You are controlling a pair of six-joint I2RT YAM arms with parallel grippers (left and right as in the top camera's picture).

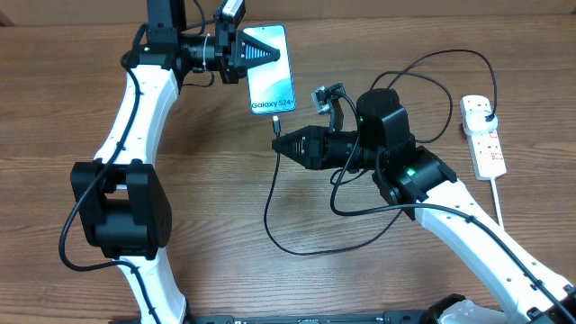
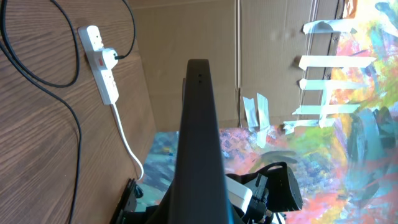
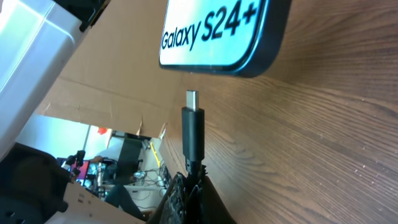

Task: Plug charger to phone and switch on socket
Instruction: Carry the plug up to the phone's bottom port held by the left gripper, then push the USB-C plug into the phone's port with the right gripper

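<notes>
The phone (image 1: 272,74) has a lit screen reading "Galaxy S24+" and is held near its top end by my left gripper (image 1: 245,52), which is shut on it. It shows edge-on up the middle of the left wrist view. My right gripper (image 1: 284,142) is shut on the charger's connector (image 3: 193,127), whose metal tip points at the phone's bottom edge (image 3: 217,34) with a small gap between them. The black cable (image 1: 297,243) loops over the table to its plug in the white socket (image 1: 483,135), which also shows in the left wrist view (image 2: 102,62).
The socket's thick white lead (image 1: 498,200) runs toward the front right. Cable loops (image 1: 432,81) lie between the right arm and the socket. A cardboard wall (image 2: 249,56) stands beyond the table edge.
</notes>
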